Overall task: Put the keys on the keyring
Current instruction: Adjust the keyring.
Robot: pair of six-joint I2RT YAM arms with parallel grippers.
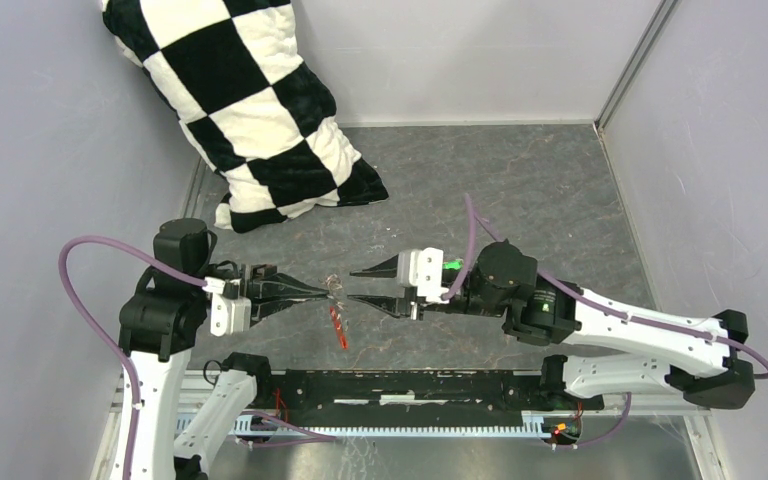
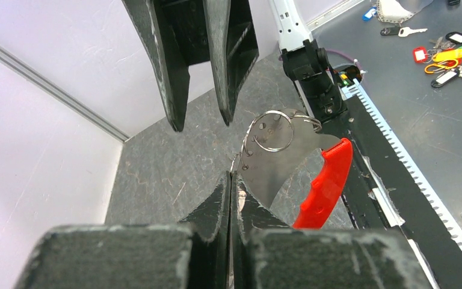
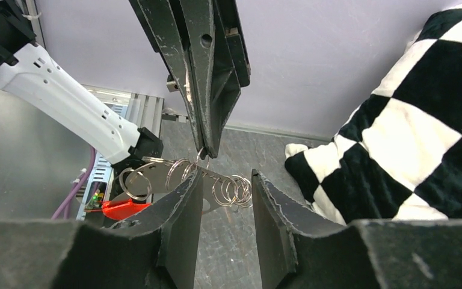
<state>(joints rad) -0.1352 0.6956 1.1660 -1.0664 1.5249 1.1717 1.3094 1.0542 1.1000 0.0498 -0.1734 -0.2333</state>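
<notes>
Grey walls box in a mottled grey table [image 1: 520, 190], with a chequered pillow [image 1: 250, 110] propped in the far left corner. Mid-table, your left gripper [image 1: 325, 293] is clamped tight on the keyring [image 2: 274, 129]. Its thin wire loops fan out past the fingertips and the red handle [image 2: 326, 180] hangs below.

Your right gripper [image 1: 355, 285] faces it nose to nose, jaws partly open. In the right wrist view the loops sit in the gap between its fingers, and nothing looks pinched.

Neither gripper has a key. The only keys [image 2: 451, 51] showing lie in a heap with coloured tags beyond the toothed rail [image 2: 409, 168], in the left wrist view alone.

The step in hand looks like taking a second hold on the ring.

- Pick one loop, not the whole bundle, or the wire will likely skate off the pads.
- Square the fingers to that loop's flat side before you close.
- Close slowly and hold the left clamp firm.
- Avoid tugging sideways, since the handle's weight could twist the ring out of line.
</notes>
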